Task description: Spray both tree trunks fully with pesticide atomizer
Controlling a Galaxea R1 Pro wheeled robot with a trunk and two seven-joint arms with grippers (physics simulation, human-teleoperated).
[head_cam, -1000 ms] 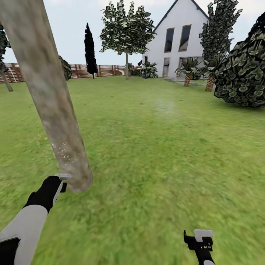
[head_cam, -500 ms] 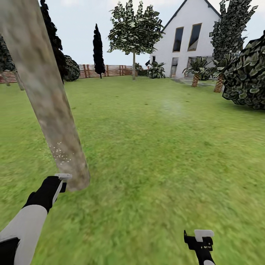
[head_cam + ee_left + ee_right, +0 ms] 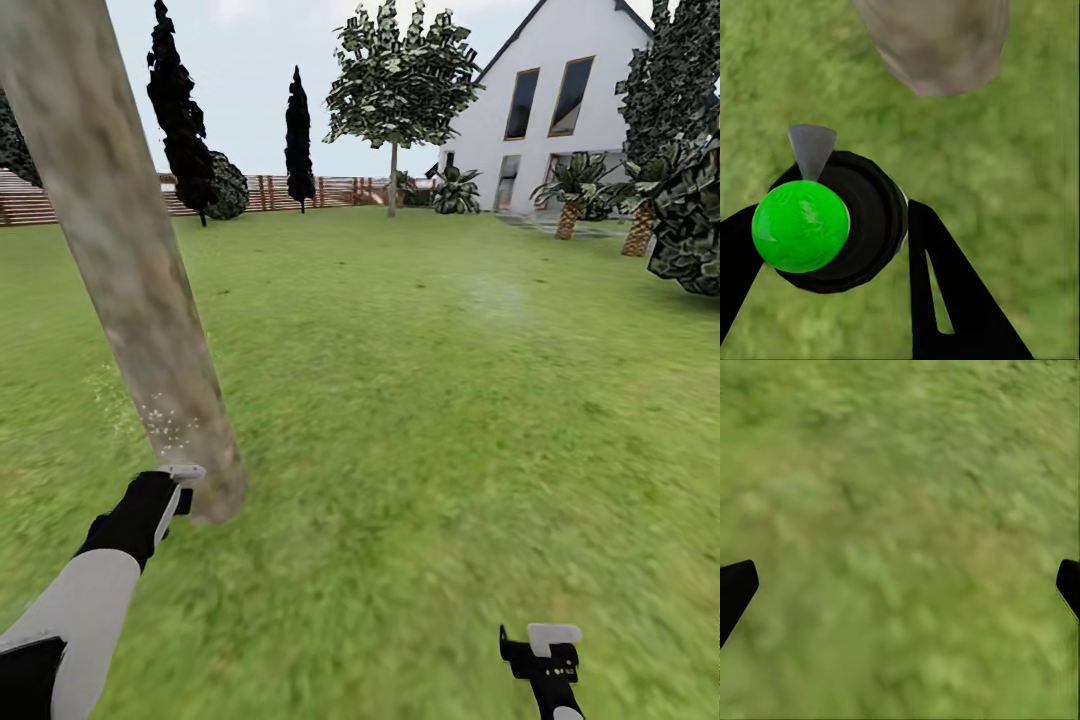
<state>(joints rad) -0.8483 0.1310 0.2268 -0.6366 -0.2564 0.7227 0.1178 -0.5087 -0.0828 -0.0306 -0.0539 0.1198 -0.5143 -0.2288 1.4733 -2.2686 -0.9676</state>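
Observation:
A thick mottled grey-tan tree trunk leans across the left of the head view, with pale specks low on its bark. My left gripper hangs just in front of the trunk's base. In the left wrist view it is shut on the pesticide atomizer, a black body with a bright green ball top and a grey nozzle facing the trunk's foot. A second tree with a thin trunk stands far across the lawn. My right gripper is open over bare grass.
A white house stands at the far right, with short palms and a big leafy bush before it. Dark conifers and a brown slat fence line the back. Open lawn lies ahead and right.
The whole head view has turned left, so house, far tree and conifers sit further right in the picture. The right arm keeps its pose; the left has shifted slightly right and up in the picture, and its gripper stays by the trunk's base.

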